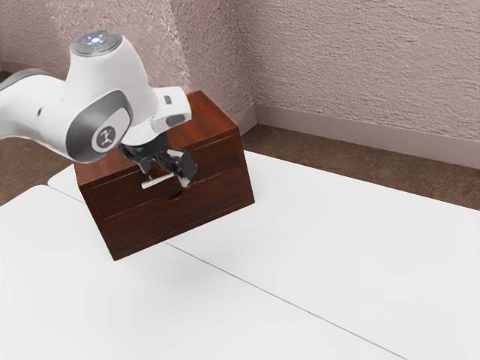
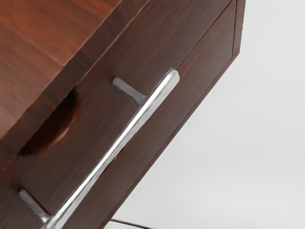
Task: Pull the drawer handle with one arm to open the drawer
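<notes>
A dark wooden drawer cabinet [image 1: 196, 204] stands on the white table [image 1: 337, 247], its front facing the exterior view's lower right. A silver bar handle [image 1: 154, 181] sticks out of the drawer front, which sits flush with the cabinet. My black gripper [image 1: 180, 169] hovers just in front of the handle's nearer end, fingers apart and not closed on the bar. In the wrist view the handle [image 2: 124, 138] runs diagonally on two short posts across the drawer front [image 2: 190, 71], beside a dark half-round notch [image 2: 50, 129].
Wide bare table surface stretches toward the exterior view's right and front, crossed by a thin seam [image 1: 270, 292]. A textured wall [image 1: 360, 60] with a baseboard stands behind the table. My white arm [image 1: 90, 112] covers the cabinet's upper left corner.
</notes>
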Robot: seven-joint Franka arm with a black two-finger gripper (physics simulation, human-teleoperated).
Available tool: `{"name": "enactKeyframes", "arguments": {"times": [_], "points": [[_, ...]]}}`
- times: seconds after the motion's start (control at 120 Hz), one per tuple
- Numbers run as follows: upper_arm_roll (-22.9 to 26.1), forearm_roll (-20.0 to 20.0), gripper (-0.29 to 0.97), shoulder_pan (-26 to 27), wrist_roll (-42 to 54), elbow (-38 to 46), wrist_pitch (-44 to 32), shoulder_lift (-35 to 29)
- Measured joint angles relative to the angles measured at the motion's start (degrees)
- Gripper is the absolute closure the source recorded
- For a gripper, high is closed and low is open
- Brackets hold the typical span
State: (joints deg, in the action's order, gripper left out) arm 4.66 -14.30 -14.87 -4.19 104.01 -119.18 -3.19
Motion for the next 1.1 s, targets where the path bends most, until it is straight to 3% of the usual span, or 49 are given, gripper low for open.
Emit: {"name": "enactKeyframes", "arguments": {"times": [0.233,0.4,0.533,1.1], "points": [[1.6,-2.1,0.00,2.2,3.9,1.9,-1.1,-1.5],[1.7,-2.5,0.00,-0.9,7.3,2.0,-1.4,-1.4],[2.1,-3.1,0.00,-0.3,10.0,2.1,-1.5,-1.5],[2.2,-2.5,0.00,-1.2,19.8,1.8,-2.0,0.3]]}}
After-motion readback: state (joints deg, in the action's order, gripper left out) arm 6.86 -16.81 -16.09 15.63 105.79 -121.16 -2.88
